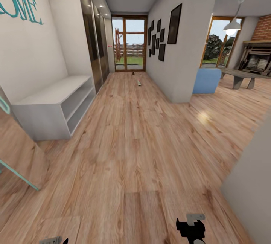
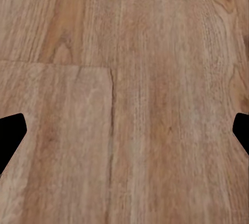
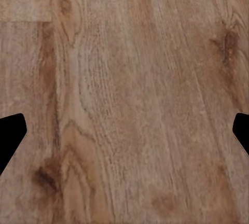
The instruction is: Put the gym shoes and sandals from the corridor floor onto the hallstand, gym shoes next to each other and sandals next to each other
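Observation:
Far down the corridor floor [image 1: 135, 142] lies a small white thing with green and red, one gym shoe [image 1: 139, 82]. Beyond it, close to the glass door, sits a tiny dark brown thing [image 1: 132, 73], too small to say whether it is a sandal. The hallstand is in view along the left wall. My left gripper [image 1: 56, 241] and right gripper [image 1: 191, 231] hang low at the picture's bottom edge, far from the shoe. Both wrist views look onto bare planks: the left gripper [image 2: 124, 136] and the right gripper [image 3: 124, 136] are open, with nothing between the fingers.
The hallstand, a plain white low shelf unit [image 1: 56, 104], stands along the left wall, dark wardrobes [image 1: 94, 44] beyond it. A teal-framed mirror [image 1: 19, 161] leans at near left. A grey wall corner [image 1: 248, 183] juts in at near right; a blue armchair [image 1: 206, 80] sits past the right wall.

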Motion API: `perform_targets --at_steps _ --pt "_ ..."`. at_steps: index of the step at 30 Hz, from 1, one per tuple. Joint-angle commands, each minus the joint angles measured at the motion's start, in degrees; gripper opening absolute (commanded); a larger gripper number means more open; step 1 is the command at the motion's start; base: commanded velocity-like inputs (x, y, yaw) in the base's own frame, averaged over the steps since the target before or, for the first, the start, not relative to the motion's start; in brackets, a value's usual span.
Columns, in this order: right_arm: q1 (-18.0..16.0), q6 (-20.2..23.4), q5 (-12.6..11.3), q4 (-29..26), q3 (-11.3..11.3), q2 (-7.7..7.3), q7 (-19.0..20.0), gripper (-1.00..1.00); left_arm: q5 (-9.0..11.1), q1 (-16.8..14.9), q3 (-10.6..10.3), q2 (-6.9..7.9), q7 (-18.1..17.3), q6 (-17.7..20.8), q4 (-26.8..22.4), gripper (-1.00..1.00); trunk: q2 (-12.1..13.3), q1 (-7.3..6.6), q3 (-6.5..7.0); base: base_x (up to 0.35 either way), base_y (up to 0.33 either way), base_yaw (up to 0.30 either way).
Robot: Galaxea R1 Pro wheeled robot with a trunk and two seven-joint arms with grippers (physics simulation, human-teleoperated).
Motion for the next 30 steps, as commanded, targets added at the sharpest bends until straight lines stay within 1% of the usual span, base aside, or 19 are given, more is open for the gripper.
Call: perform_targets --at_steps 1,30 --pt "-0.04 -0.14 0.62 0.06 -0.46 0.0 -0.23 1.0 -0.6 -0.04 0.5 -0.01 -0.21 -0.24 0.05 1.0 -0.02 0.02 -0.05 0.34 0.0 0.0" --pt "0.22 -0.15 0.67 0.06 -0.46 -0.09 -0.35 1.0 -0.6 -0.01 0.5 -0.01 -0.21 -0.24 0.06 1.0 -0.02 0.02 -0.05 0.34 0.0 0.0"
